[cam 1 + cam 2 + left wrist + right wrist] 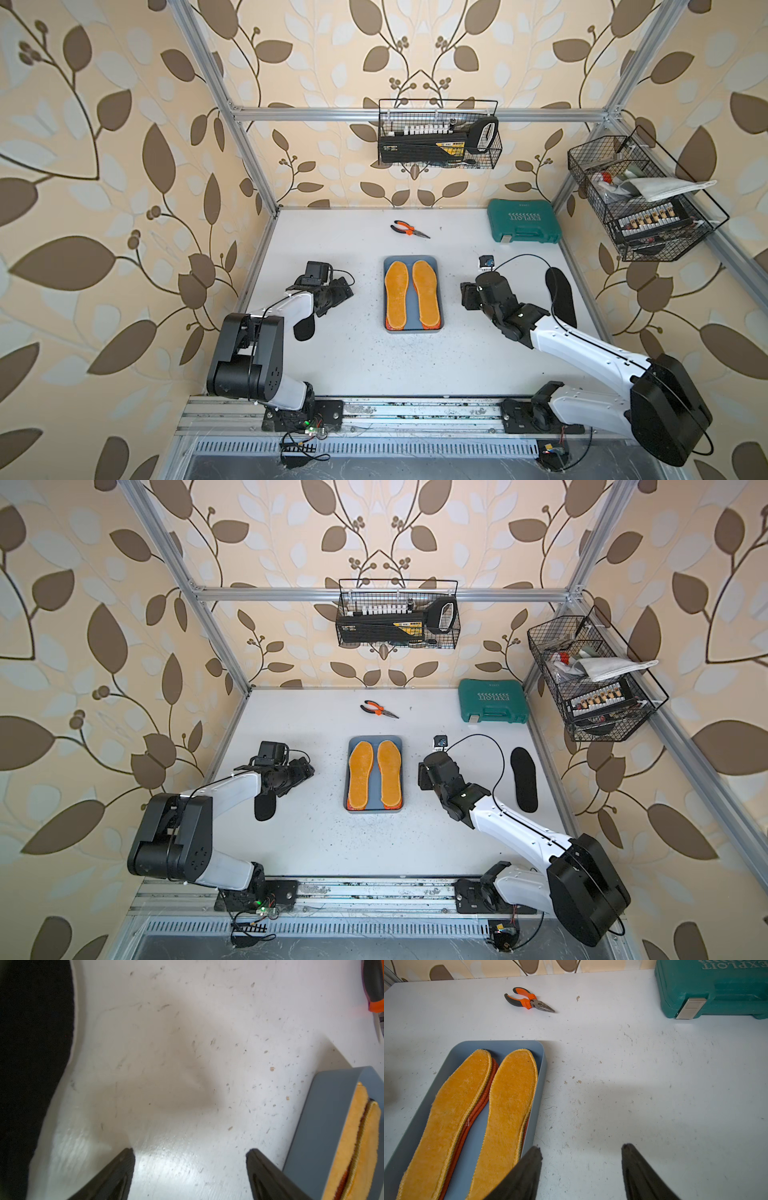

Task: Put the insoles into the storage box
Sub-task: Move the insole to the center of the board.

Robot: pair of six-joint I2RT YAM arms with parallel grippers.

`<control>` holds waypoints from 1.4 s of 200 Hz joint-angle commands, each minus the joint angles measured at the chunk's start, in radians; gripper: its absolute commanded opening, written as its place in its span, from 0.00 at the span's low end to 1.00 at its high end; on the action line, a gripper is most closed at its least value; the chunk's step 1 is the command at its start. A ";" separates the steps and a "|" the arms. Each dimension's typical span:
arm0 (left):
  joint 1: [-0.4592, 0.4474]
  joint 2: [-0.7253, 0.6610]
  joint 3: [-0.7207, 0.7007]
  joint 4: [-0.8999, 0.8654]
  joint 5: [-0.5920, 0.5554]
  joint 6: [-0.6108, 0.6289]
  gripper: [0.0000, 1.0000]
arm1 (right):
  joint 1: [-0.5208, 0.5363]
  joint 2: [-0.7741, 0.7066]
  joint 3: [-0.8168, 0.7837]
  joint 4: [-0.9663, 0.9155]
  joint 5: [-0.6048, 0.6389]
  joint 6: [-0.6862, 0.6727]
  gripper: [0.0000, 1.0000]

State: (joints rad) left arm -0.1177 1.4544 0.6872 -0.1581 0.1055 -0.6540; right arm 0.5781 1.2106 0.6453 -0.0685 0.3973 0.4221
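The blue-grey storage box (409, 261) (375, 741) lies mid-table. Two orange-yellow insoles (395, 295) (426, 293) lie side by side in it, on top of orange-edged ones (481, 1105). One black insole (305, 328) lies left of the box, partly under my left arm. Another black insole (562, 297) lies at the table's right side. My left gripper (190, 1150) (340, 291) hangs open and empty over bare table, between the left black insole (31, 1064) and the box (332, 1115). Just right of the box (500, 1045), my right gripper (581, 1147) (467, 295) is open and empty.
Orange-handled pliers (409, 229) lie behind the box. A green tool case (524, 221) stands at the back right. Black wire baskets hang on the back rail (438, 133) and the right rail (640, 199). Metal frame posts border the table.
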 commanded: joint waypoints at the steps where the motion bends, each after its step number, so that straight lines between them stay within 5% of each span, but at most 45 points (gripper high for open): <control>1: 0.006 -0.111 0.025 -0.075 -0.067 0.041 0.91 | 0.005 0.022 0.016 -0.017 0.022 0.004 0.64; 49: 0.288 -0.239 -0.037 -0.073 -0.018 0.094 0.90 | 0.006 0.056 0.039 -0.033 0.008 0.008 0.64; 96: 0.406 -0.176 -0.039 -0.052 -0.002 0.098 0.84 | 0.005 0.049 0.037 -0.037 0.014 0.008 0.64; 202: 0.436 0.047 0.068 -0.118 0.079 0.123 0.83 | 0.003 0.031 0.036 -0.042 0.008 0.012 0.64; 280: 0.435 0.119 0.112 -0.121 0.152 0.155 0.46 | -0.009 0.038 0.034 -0.037 -0.018 0.020 0.64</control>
State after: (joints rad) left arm 0.3088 1.5482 0.7555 -0.2562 0.2089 -0.5186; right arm 0.5758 1.2556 0.6548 -0.0940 0.3916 0.4290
